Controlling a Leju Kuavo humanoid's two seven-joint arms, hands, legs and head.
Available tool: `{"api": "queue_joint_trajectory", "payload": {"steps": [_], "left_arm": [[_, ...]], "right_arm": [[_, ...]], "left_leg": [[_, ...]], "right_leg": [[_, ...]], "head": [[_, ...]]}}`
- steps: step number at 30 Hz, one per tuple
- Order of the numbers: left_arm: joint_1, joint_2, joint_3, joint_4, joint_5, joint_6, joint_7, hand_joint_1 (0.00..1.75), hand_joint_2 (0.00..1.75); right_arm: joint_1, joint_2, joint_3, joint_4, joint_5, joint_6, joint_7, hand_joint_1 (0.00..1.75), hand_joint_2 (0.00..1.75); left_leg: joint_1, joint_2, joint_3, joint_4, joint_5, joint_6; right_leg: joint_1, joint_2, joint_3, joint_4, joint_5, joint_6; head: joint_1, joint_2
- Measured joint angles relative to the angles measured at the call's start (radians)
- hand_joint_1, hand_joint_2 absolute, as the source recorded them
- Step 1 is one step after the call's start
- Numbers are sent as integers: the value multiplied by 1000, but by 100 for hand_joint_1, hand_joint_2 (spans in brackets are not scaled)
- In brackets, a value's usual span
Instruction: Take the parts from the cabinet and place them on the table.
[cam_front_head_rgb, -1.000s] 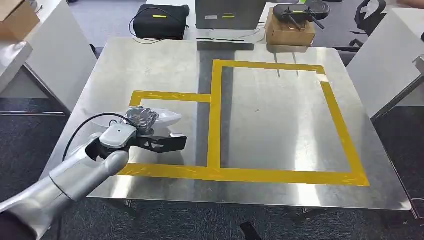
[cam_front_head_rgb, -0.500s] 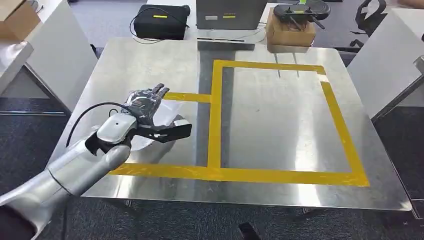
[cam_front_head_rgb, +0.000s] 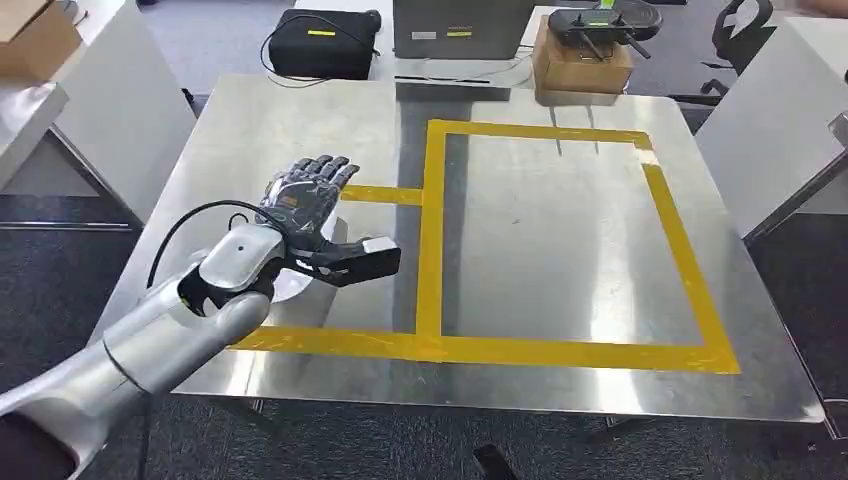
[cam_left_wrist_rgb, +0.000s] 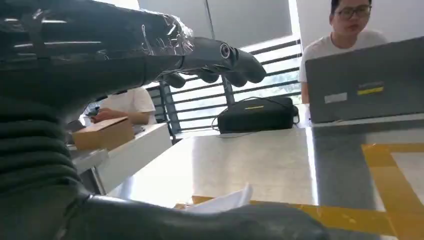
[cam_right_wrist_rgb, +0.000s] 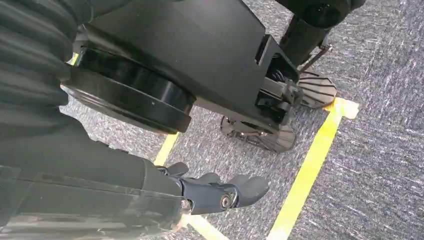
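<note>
My left hand (cam_front_head_rgb: 303, 212) hovers over the near left part of the steel table (cam_front_head_rgb: 560, 230), fingers spread and thumb stretched out, holding nothing. A white, curved part (cam_front_head_rgb: 341, 230) lies on the table beneath it, inside the small yellow-taped box, mostly hidden by the hand. In the left wrist view the left hand (cam_left_wrist_rgb: 125, 55) is raised above the part's white edge (cam_left_wrist_rgb: 225, 200). My right hand (cam_right_wrist_rgb: 215, 192) hangs beside my body above the carpet, with loosely extended fingers and nothing in them.
Yellow tape (cam_front_head_rgb: 430, 250) marks a large rectangle on the table. Past its far edge stand a black case (cam_front_head_rgb: 320, 40), a grey laptop (cam_front_head_rgb: 455, 25) and a cardboard box with a controller (cam_front_head_rgb: 580, 55). White tables flank both sides. A person (cam_left_wrist_rgb: 360, 30) sits behind the laptop.
My left hand has let go of the part, risen and spread its fingers, drifting toward the far side. The part stays on the table.
</note>
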Motion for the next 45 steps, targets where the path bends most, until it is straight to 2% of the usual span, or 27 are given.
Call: {"api": "queue_joint_trajectory", "payload": {"steps": [2, 5, 7, 9, 11, 14, 16, 19, 22, 26, 29, 32, 36, 38, 39, 45], "left_arm": [[-2, 6, 1, -47, 2, -35, 29, 0, 0], [-2, 54, 13, -167, 39, -102, 128, 0, 0], [6, 118, 40, -276, 97, -128, 223, 0, 0], [43, 232, 105, -399, 177, -130, 299, 0, 0], [66, 324, 159, -494, 200, -131, 301, 0, 0], [101, 402, 212, -605, 186, -139, 303, 0, 0], [162, 445, 273, -658, 161, -174, 305, 0, 0], [352, 550, 474, -738, 172, -232, 306, 0, 0], [556, 649, 727, -806, 178, -276, 307, 0, 0], [851, 738, 1080, -866, 90, -422, 307, 0, 0], [1016, 756, 1273, -896, 39, -537, 307, 0, 0], [1137, 730, 1431, -924, 24, -626, 307, 0, 0], [1290, 652, 1588, -932, -1, -606, 307, 0, 0], [1324, 613, 1656, -926, -10, -607, 307, 0, 0], [1338, 593, 1686, -922, -13, -604, 307, 0, 0], [1351, 579, 1707, -918, -15, -601, 307, 0, 0]], "right_arm": [[6, -1, 0, 0, -15, -7, -6, 0, 175], [24, -2, 0, 0, -48, -20, -27, 0, 175], [40, -3, 0, 1, -70, -30, -46, 0, 175], [58, -3, -1, 1, -85, -37, -63, 0, 175], [77, -5, -1, 3, -92, -41, -66, 0, 175], [82, -8, -2, 6, -94, -42, -66, 0, 175], [81, -8, -2, 6, -104, -42, -67, 0, 175], [91, -8, -2, 7, -113, -42, -67, 0, 175], [101, -10, -2, 9, -123, -42, -63, 0, 175], [103, -10, -2, 9, -126, -44, -56, 0, 175], [104, -10, -3, 9, -136, -47, -53, 0, 175], [103, -10, -3, 9, -143, -47, -43, 0, 175], [102, -10, -2, 9, -143, -44, -37, 0, 175], [101, -10, -2, 9, -142, -44, -36, 0, 175], [100, -10, -2, 9, -142, -44, -35, 0, 175], [100, -10, -2, 9, -142, -44, -34, 0, 175]], "left_leg": [[0, 1, 0, 0, 0, 0], [-1, 7, 0, -1, 0, 0], [-5, 19, 3, -4, -1, 1], [-8, 37, 12, -8, -4, 3], [-7, 44, 15, -9, -6, 3], [-7, 44, 16, -11, -6, 3], [-9, 51, 19, -13, -7, 2], [-9, 68, 28, -15, -12, -1], [-8, 75, 33, -16, -15, -3], [-8, 76, 34, -17, -17, -5], [-8, 71, 34, -18, -17, -5], [-8, 65, 34, -18, -17, -6], [-8, 58, 34, -18, -17, -6], [-8, 53, 33, -18, -17, -5], [-8, 51, 34, -18, -17, -5], [-8, 49, 34, -18, -17, -5]], "right_leg": [[0, 0, 2, 0, 0, 0], [0, 1, 4, 1, 0, 0], [1, 5, 6, 1, 0, 0], [-1, 19, 6, 0, 0, 0], [-1, 25, 6, 0, 0, 0], [-1, 24, 7, 0, -1, -1], [-2, 30, 10, 0, -1, -2], [-3, 45, 13, 0, -1, -3], [-3, 51, 14, 0, -3, -6], [-3, 54, 15, -1, -5, -9], [-3, 51, 15, -1, -6, -10], [-2, 48, 17, -2, -6, -10], [-2, 43, 19, -4, -7, -11], [-2, 37, 21, -4, -8, -10], [-2, 35, 21, -5, -8, -10], [-2, 33, 22, -5, -8, -11]], "head": [[0, 0], [1, 0], [3, 0], [1, 0], [-8, 0], [-7, 0], [-4, 0], [-3, 0], [-7, 0], [-9, 0], [-7, 0], [-8, 0], [-10, 0], [-8, 0], [-8, 0], [-8, 0]]}}
